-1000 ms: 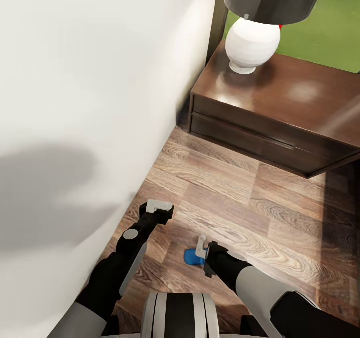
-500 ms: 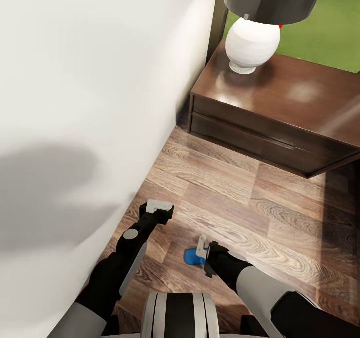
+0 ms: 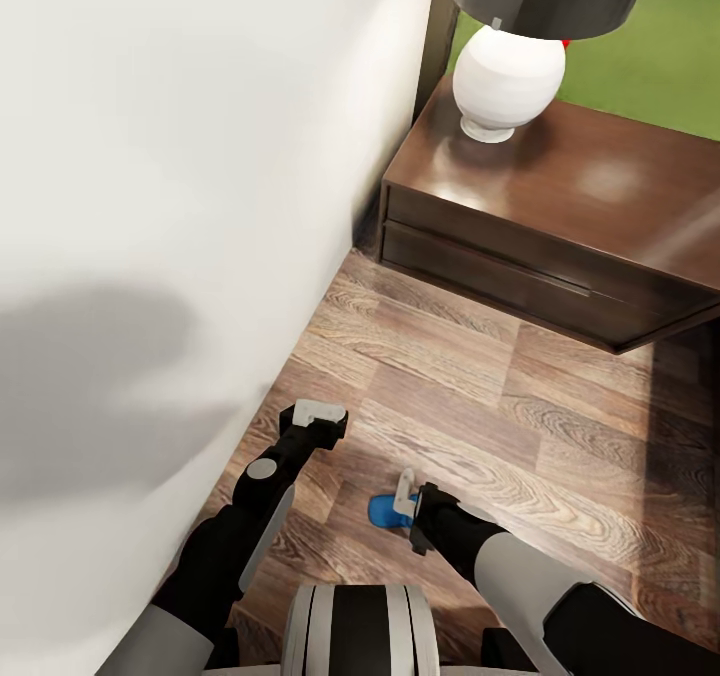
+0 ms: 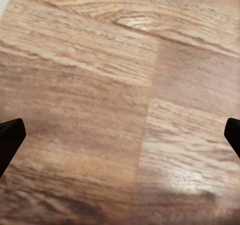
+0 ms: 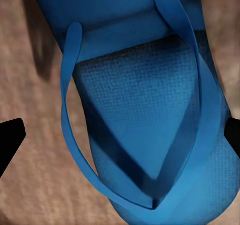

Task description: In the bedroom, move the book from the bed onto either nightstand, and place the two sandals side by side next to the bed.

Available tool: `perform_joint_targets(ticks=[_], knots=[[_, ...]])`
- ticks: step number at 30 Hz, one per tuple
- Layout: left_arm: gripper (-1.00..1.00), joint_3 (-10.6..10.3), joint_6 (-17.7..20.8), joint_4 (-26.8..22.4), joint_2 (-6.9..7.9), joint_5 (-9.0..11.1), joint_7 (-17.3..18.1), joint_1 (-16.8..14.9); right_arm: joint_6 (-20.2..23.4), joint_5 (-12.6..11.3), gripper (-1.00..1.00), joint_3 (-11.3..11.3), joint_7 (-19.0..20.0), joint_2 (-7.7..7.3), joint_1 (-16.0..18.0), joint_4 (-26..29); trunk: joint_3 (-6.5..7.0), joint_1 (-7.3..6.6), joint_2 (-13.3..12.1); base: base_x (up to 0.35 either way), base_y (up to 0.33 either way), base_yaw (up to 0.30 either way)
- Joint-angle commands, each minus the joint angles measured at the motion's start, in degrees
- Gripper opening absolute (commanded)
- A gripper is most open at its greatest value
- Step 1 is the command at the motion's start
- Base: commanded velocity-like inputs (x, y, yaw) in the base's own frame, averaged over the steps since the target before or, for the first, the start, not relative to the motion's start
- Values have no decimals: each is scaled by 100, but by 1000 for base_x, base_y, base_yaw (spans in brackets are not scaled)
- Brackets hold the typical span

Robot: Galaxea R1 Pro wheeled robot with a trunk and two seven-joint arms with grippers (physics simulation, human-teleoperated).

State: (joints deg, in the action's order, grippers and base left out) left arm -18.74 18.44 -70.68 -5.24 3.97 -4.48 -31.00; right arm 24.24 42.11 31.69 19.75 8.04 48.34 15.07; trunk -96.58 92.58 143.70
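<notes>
**Sandal under the right gripper, near the wall**

Sandal (image 5: 150,120) number one is the business of this step: a bright blue flip-flop lying flat on the wooden floor (image 3: 480,396), directly beneath the right gripper (image 3: 405,504). From the head camera just its rounded end (image 3: 380,512) peeks out beside the wrist; the right wrist camera looks straight down on the V-shaped strap and the textured sole. That gripper's fingers (image 5: 11,137) stand wide apart at the two edges of the wrist picture, holding nothing, so the sandal is either about to be taken or has just been set down; the pictures do not settle which.

The left gripper (image 3: 317,418) hangs over bare floor beside the white wall, its fingers (image 4: 10,135) likewise spread and empty. The nightstand (image 3: 560,226) with its lamp (image 3: 510,66) stands well ahead, against the bed's side.

My reading is that the sandal stage is in hand, with this one lying away from the bed. The other sandal and the book cannot be placed from these pictures. If a grasp is coming, the right gripper must drop straight down and pinch the sole across its width or catch the strap; a flat sole on a hard floor gives little edge to bite.
</notes>
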Motion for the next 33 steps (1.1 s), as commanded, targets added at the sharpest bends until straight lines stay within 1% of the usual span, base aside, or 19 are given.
perform_joint_targets(ticks=[1, 16, 19, 33], knots=[[100, -13, 28, -8, 3, 42, -44, -2, 20, 60, 100, 4, 46, -1, 0, 15, -3, -1, 1, 0, 0, 0], [100, -15, 28, -11, 5, 42, -44, -2, 28, 60, 100, 4, 47, -9, 5, 37, -3, -1, 1, 0, 0, 0], [100, -15, 28, -9, 4, 42, -44, -2, 37, 60, 100, 3, 51, -16, 7, 39, -69, 7, 5, 0, 0, 0], [100, -15, 28, -15, 4, 42, -44, -2, 46, 60, 100, -2, 55, -68, 9, 47, -69, 7, 5, 0, 0, 0]])
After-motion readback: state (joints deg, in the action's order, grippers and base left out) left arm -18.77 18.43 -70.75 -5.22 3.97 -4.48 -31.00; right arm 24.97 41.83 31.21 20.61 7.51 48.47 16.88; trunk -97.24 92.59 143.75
